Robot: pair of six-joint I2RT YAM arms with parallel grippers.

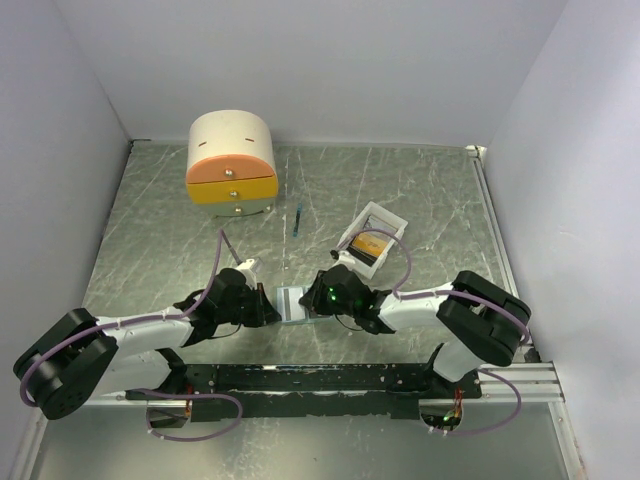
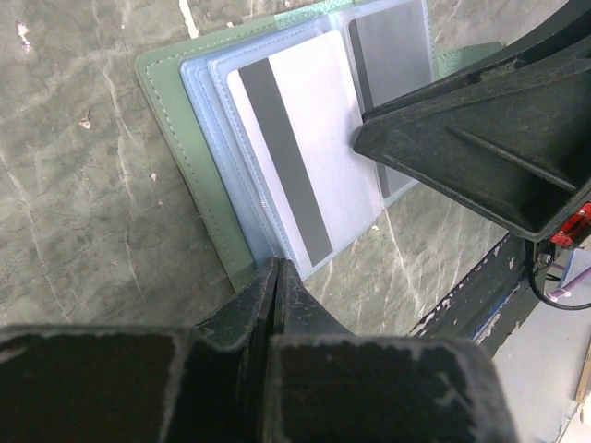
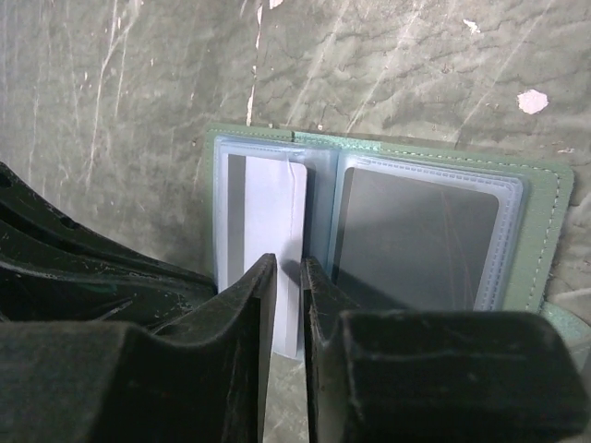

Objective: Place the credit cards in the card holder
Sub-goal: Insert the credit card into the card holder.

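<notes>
I am looking at the holder (image 3: 319, 171) lying open on the table (image 1: 440, 190), between the two grippers and close to the arm bases. Its green cover is facing down and its clear sleeves are facing up. My right gripper (image 3: 289, 268) is at the near edge of a white card (image 3: 268, 203), its jaws standing only a sliver apart with the card between them. The card's grey stripe is showing, and its far part is sitting inside the left sleeve while the near end is sticking out toward the fingers. A grey card (image 3: 416, 240) is lying fully inside the right sleeve.

My left gripper (image 2: 277, 272) is sitting at the opposite edge of the holder with its jaws pressed together. It seems to be nipping the edge of the cover and sleeves there, though the tips are hiding the actual contact.

Farther back, a white tray (image 1: 392, 215) is holding a gold card (image 1: 368, 243) with something dark beside it. A blue stick (image 1: 297, 220) is lying left of the tray, and a drawer box (image 1: 232, 160) is standing at the far left.
</notes>
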